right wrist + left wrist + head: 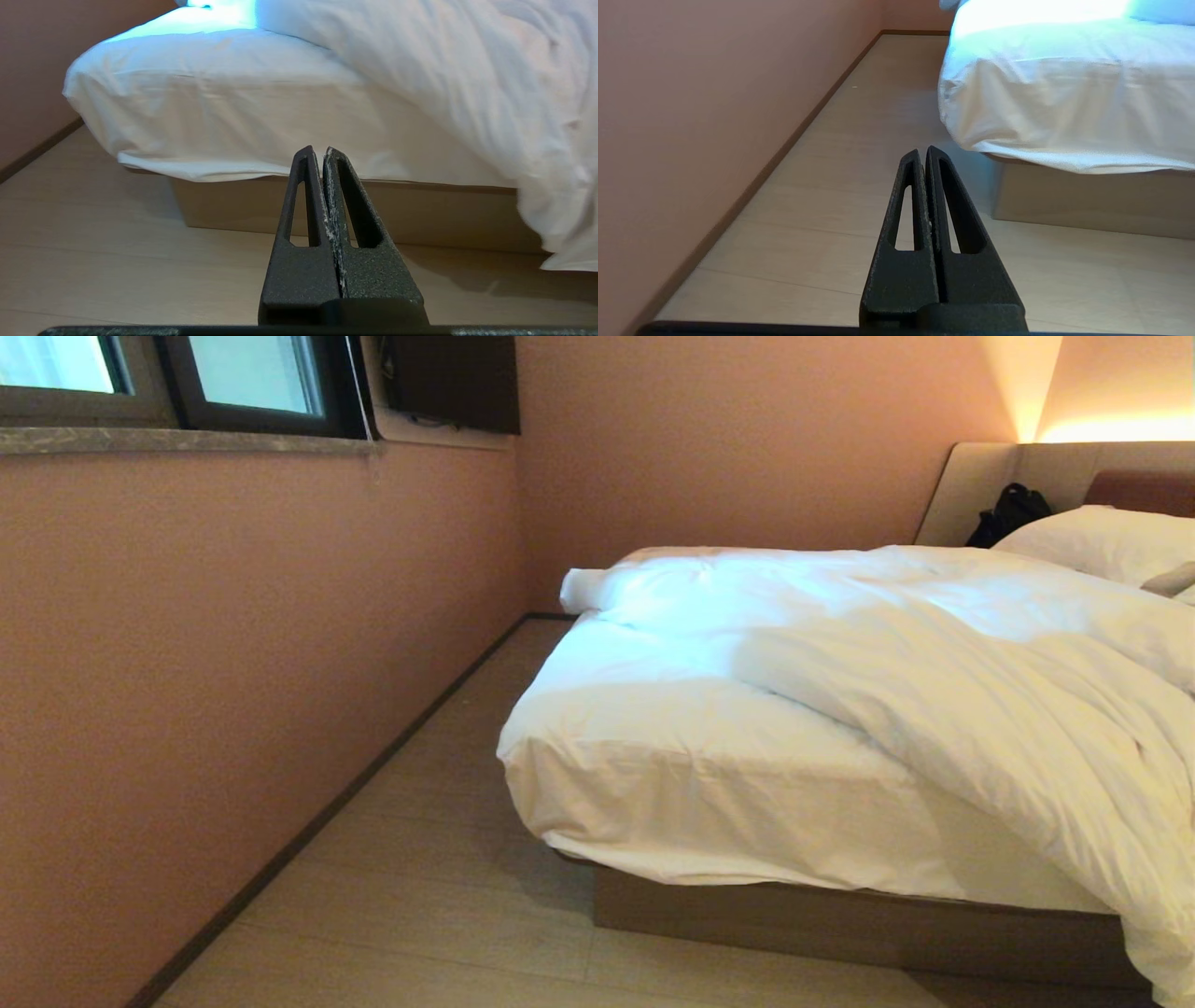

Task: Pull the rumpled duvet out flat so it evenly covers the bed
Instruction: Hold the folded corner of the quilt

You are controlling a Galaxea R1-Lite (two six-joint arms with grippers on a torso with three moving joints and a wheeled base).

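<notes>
You see each tool, left tool [923,151] and right tool [318,150], as matte black tapered fingers with long slotted cutouts; whitish scuffs mark the right's seam

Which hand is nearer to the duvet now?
Right. The right hand, shut, points at the bed foot just beside the hanging duvet. The left hand, shut, faces the bare mattress corner, farther away.

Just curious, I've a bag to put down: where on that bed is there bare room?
The near corner of the bed, between the mattress edge and the duvet, is bare sheet. The duvet covers the rest up to the pillow.
</notes>
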